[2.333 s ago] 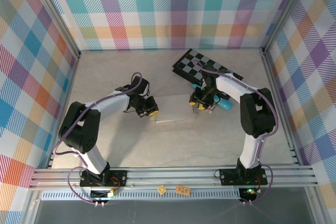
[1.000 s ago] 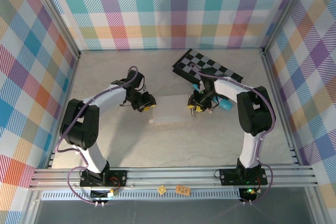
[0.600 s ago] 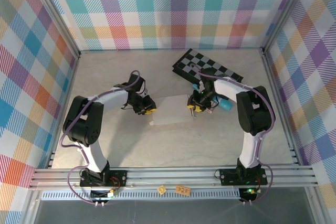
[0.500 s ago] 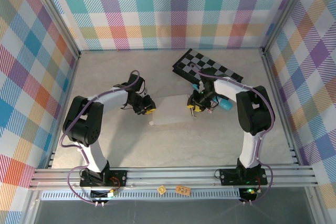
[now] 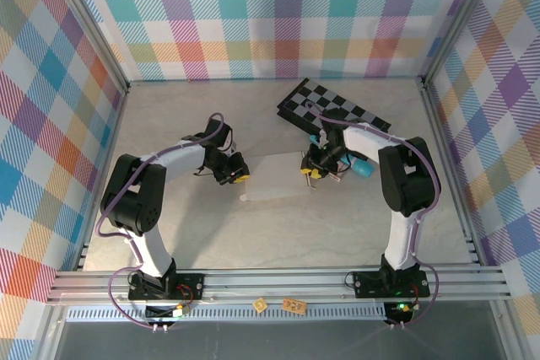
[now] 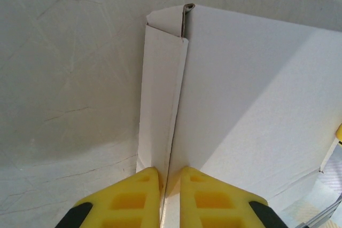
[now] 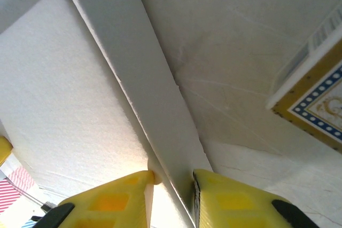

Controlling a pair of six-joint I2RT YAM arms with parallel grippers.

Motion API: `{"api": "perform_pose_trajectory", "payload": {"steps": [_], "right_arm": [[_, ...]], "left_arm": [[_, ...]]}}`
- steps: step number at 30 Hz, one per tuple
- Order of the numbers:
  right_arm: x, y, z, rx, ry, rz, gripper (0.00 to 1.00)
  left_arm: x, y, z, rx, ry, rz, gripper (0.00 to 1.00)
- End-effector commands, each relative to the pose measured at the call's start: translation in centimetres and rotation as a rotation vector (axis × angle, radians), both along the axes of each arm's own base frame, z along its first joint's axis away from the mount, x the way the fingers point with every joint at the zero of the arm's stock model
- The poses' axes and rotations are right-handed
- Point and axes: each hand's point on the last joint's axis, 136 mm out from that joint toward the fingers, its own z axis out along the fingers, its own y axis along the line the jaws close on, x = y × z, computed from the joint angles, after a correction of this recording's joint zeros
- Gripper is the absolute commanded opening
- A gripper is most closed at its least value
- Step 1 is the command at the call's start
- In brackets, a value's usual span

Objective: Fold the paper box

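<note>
Top external view, both tools, left tool [image 5: 239, 176], right tool [image 5: 313, 172], pinching paper box [image 5: 274, 176] side walls, checkered board [image 5: 329, 110] behind

Your desk [image 5: 186, 225], grey marbled, carries: paper box [image 5: 274, 176] mid-desk; checkered board [image 5: 333, 110] behind it; patterned packet [image 7: 315, 92].

Black-and-grey checkered board [image 5: 332, 111] lying askew toward the far right of the table [image 5: 169, 124], one corner reaching toward the far edge. Small patterned packet [image 7: 315, 92], white-sided with a blue-and-gold bordered face, flat on the grey stone-look tabletop just right of centre, seen at the right edge of the right wrist view. Rainbow plaid walls [image 5: 278, 14] around the far, left and right edges; two small yellow tags [image 5: 278, 303] on the aluminium rail [image 5: 278, 280] along the near edge.
</note>
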Motion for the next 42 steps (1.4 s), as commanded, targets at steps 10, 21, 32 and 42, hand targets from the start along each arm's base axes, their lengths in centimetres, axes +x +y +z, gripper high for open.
{"api": "perform_pose_trajectory", "payload": {"steps": [10,21,32,42], "right_arm": [[-1.9,3.9,-2.0,0.037,0.086,0.056,0.20],[-2.9,3.2,-3.8,-0.016,0.118,0.040,0.06],[-2.6,3.2,-3.1,-0.010,0.095,0.050,0.00],[-0.6,3.3,2.7,0.162,-0.017,0.114,0.44]], "left_arm": [[-0.8,-1.5,-2.5,-0.005,0.061,-0.010,0.07],[-1.6,-1.7,-3.5,0.002,0.084,-0.017,0.00],[-1.7,-1.3,-3.2,0.028,0.072,-0.043,0.00],[-1.0,-0.9,-1.7,-0.088,0.105,-0.085,0.00]]}}
